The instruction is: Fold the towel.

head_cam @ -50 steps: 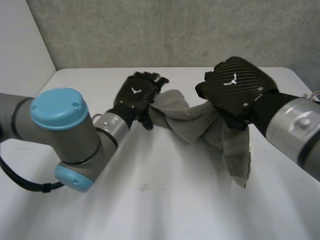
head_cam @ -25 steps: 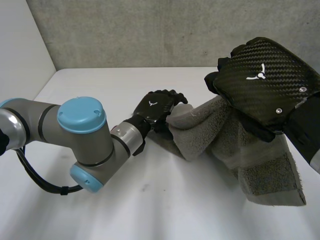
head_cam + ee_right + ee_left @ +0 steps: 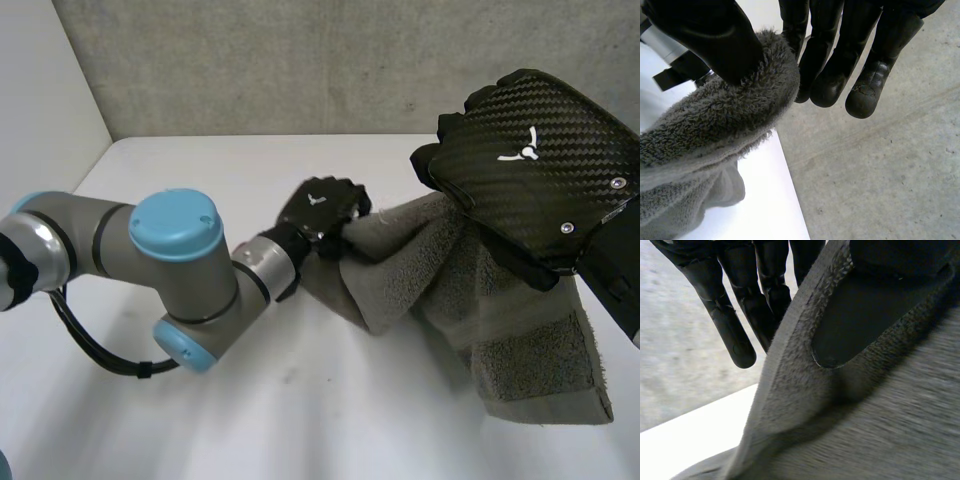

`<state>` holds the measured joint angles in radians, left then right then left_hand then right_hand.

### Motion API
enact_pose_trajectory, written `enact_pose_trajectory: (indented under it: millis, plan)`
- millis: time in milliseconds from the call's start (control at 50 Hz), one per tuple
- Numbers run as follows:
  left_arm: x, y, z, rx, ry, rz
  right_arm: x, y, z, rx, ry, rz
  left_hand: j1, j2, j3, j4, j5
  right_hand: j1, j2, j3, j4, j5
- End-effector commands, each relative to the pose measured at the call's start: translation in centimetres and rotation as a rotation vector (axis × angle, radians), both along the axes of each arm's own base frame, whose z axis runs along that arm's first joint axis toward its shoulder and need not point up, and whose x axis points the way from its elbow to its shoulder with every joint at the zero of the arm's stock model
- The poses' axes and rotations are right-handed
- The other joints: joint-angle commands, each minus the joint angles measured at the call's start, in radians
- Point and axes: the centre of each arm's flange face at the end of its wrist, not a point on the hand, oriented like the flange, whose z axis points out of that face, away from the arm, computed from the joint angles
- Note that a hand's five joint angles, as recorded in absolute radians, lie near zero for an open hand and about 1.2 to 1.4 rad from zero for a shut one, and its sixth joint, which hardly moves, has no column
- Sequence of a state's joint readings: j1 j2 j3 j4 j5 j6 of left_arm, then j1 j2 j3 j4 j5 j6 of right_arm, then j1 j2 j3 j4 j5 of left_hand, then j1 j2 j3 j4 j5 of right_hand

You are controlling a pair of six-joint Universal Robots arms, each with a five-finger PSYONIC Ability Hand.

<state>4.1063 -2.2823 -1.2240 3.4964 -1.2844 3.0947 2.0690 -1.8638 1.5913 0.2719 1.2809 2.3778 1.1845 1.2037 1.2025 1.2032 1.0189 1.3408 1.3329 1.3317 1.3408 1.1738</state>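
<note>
A grey towel point(image 3: 500, 320) hangs above the white table point(image 3: 300, 410), held up between both hands. My left hand point(image 3: 320, 208) grips the towel's left edge. In the left wrist view its thumb point(image 3: 875, 295) presses the towel point(image 3: 805, 405) against the fingers point(image 3: 735, 335) behind the hem. My right hand point(image 3: 530, 160) is higher and holds the towel's upper right part, the rest drooping below it. In the right wrist view the thumb point(image 3: 705, 35) pinches a thick fold of towel point(image 3: 725, 120) against the fingers point(image 3: 840, 55).
A grey wall point(image 3: 300, 60) stands behind the table. The table's back edge runs along this concrete wall, beyond my right hand. My left arm's elbow point(image 3: 175, 270) lies low over the table's left half.
My left hand has closed its fingers and thumb on the towel's left edge. My right hand has lifted the towel higher and to the right, spreading it out.
</note>
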Motion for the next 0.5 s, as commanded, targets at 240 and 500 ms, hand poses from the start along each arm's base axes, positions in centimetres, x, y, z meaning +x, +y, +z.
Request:
enact_pose_trajectory:
  millis: [240, 500]
  plan:
    - [8.6, -1.1, 6.5, -0.199, -0.188, 0.215, -0.1, -3.5, -1.6, 0.018, 0.072, -0.074, 0.212, 0.193, 0.194, 0.193, 0.203, 0.056, 0.063, 0.065, 0.055, 0.048]
    - [13.7, 6.2, 18.5, -0.442, -0.190, 0.305, -1.2, -5.2, 0.0, -0.008, 0.042, -0.148, 0.212, 0.193, 0.194, 0.193, 0.203, 0.056, 0.063, 0.065, 0.055, 0.048]
